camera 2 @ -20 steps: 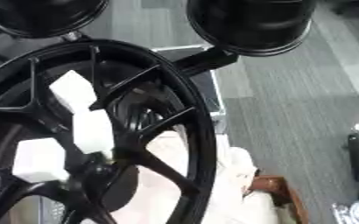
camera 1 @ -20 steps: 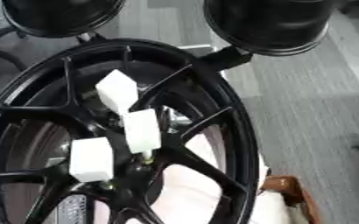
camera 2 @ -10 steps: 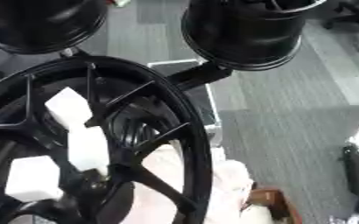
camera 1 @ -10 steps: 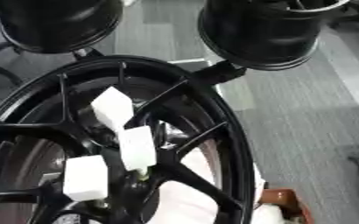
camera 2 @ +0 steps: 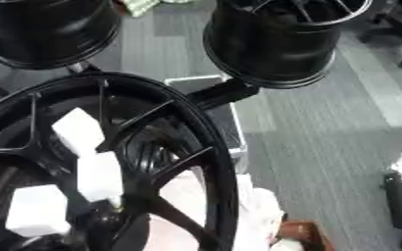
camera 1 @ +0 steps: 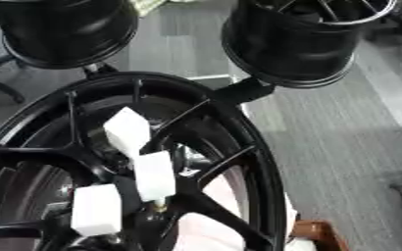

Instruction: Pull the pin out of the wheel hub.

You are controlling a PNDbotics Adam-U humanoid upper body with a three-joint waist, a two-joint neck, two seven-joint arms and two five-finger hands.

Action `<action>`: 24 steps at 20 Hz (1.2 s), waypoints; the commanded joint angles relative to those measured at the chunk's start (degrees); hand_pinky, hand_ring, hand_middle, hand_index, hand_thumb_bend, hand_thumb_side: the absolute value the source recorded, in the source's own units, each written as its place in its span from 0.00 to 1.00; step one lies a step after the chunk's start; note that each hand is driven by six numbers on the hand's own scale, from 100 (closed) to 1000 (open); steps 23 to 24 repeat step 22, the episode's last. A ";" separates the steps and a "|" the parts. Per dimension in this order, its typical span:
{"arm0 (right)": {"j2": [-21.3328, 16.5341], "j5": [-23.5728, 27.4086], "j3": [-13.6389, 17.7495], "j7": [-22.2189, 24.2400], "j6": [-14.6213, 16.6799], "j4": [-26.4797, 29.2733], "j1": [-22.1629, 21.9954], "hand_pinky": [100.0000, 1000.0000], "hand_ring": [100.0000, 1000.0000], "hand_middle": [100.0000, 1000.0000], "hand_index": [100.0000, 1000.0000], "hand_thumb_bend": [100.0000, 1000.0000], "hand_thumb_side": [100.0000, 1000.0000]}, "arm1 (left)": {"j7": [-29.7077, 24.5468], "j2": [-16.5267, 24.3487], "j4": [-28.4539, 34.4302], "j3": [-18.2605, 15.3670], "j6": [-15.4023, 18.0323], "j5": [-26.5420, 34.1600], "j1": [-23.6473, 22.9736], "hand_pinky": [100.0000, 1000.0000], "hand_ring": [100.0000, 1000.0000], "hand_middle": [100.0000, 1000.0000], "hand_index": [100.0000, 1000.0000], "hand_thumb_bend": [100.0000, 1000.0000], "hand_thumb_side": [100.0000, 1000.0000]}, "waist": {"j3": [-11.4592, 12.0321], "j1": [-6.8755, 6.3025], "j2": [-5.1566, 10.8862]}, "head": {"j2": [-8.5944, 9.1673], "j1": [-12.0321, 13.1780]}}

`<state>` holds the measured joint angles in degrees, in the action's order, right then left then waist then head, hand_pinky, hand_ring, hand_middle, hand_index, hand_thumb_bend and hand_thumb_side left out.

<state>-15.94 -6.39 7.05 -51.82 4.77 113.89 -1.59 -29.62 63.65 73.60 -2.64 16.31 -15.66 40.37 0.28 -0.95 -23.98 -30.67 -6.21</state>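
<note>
Black wheel hub (camera 1: 238, 147) fills the view, three white blocks (camera 1: 153, 174) at its centre (neither hand shows).

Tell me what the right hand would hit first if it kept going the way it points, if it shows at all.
Neither hand shows in either view, so no heading can be read. The wheel hub with white blocks at its centre fills the lower left.

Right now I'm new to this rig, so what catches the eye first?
A big black spoked wheel hub fills the lower left, with three white blocks clustered at its centre. Two black drum-shaped wheels stand above it on the grey floor. Neither robot hand shows.
</note>
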 commanded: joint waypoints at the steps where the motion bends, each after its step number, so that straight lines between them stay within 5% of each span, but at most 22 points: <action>1: -0.96 0.51 0.40 -0.15 0.14 0.70 -0.02 0.78 0.72 0.57 0.76 0.00 0.25 | 1.75 1.62 2.57 -0.38 -0.99 4.32 0.43 1.00 1.00 1.00 0.98 0.00 0.39 | 0.04 -0.03 1.43 | 0.28 0.14; 2: -1.00 0.52 0.40 -0.15 0.13 0.70 -0.03 0.78 0.72 0.57 0.76 0.00 0.24 | 2.56 1.42 3.55 -0.15 -0.98 7.07 0.39 0.90 0.88 0.83 0.88 0.00 0.31 | 0.05 -0.01 1.46 | -0.22 0.23; 4: -1.07 0.48 0.44 -0.15 0.15 0.70 -0.09 0.78 0.72 0.57 0.76 0.00 0.24 | 3.29 1.49 5.89 0.30 -0.61 13.24 0.21 0.83 0.78 0.68 0.78 0.00 0.26 | 0.06 0.00 1.50 | -1.14 0.31; 8: -1.19 0.33 0.36 -0.15 0.19 0.70 -0.09 0.78 0.72 0.57 0.76 0.00 0.24 | 3.86 1.63 12.22 0.89 2.54 26.07 0.18 0.77 0.67 0.52 0.75 0.00 0.40 | 0.03 -0.05 1.51 | -2.53 0.37; 14: -1.64 -0.04 -0.01 -0.15 0.46 0.70 0.04 0.78 0.72 0.57 0.76 0.00 0.24 | 0.14 2.53 24.12 2.53 7.74 37.05 -1.24 0.82 0.83 0.80 0.90 0.00 0.37 | -0.21 -0.06 1.39 | -3.64 0.72; 21: -1.60 -0.43 -0.26 -0.15 0.68 0.70 0.11 0.78 0.72 0.57 0.76 0.00 0.24 | -4.98 3.78 37.94 3.67 9.53 38.54 -3.74 0.81 0.80 0.79 0.91 0.00 0.32 | -0.24 0.11 1.24 | -4.69 1.48; 24: -1.60 -0.47 -0.29 -0.15 0.73 0.70 0.11 0.78 0.72 0.57 0.76 0.00 0.24 | -4.87 3.90 39.31 3.73 9.49 38.35 -4.05 0.81 0.80 0.78 0.90 0.00 0.30 | -0.24 0.14 1.24 | -4.82 1.56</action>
